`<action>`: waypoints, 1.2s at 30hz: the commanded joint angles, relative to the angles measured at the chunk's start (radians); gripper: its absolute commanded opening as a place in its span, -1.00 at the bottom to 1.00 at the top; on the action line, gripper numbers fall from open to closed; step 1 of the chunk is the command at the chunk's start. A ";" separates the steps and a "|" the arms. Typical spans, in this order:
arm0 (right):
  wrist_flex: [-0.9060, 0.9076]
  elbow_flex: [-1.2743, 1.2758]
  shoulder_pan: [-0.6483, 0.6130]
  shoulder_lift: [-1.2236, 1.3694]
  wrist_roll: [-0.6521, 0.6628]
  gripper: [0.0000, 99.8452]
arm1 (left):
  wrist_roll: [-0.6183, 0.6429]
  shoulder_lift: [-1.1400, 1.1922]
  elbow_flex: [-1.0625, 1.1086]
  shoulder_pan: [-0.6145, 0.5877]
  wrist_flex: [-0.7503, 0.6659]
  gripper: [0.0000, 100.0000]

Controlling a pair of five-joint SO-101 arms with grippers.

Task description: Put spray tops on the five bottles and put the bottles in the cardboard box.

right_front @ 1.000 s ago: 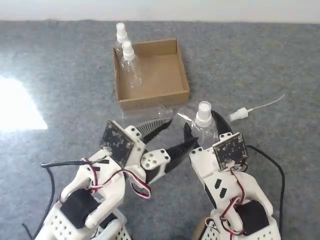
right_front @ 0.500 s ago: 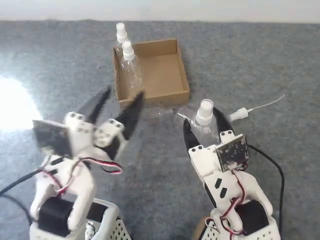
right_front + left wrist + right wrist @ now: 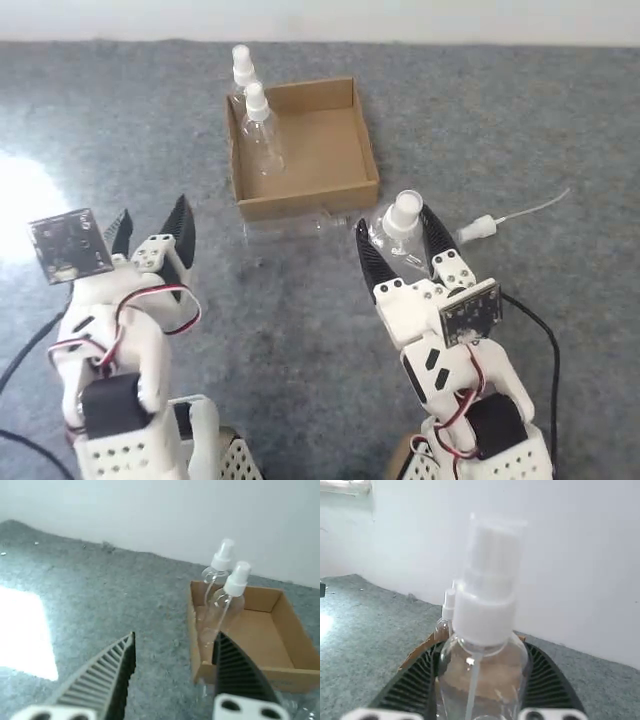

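My right gripper (image 3: 400, 245) is shut on a clear bottle (image 3: 398, 232) with a white spray top, held upright in front of the cardboard box (image 3: 310, 196). In the right wrist view this bottle (image 3: 481, 630) stands between the black fingers (image 3: 410, 685). A capped bottle (image 3: 262, 135) stands in the box's left part, and another capped bottle (image 3: 241, 68) stands in its back left corner. A topless clear bottle (image 3: 298, 222) lies against the box's front wall. My left gripper (image 3: 152, 232) is open and holds nothing, to the left of the box; its wrist view faces the box (image 3: 295, 672) and both capped bottles (image 3: 232, 592).
A loose spray top (image 3: 478, 228) with a long thin tube lies on the grey carpet right of the held bottle. A bright patch of light (image 3: 25, 215) falls on the carpet at the far left. A white wall (image 3: 160, 510) runs behind the table.
My left arm has swung away from the held bottle, to the left and back, with its gripper open. My right gripper has carried the bottle slightly toward the box.
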 commanded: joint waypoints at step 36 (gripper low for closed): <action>-0.297 -0.356 -0.130 0.513 0.107 -0.81 | 0.061 -0.003 0.143 -0.129 -0.166 -0.54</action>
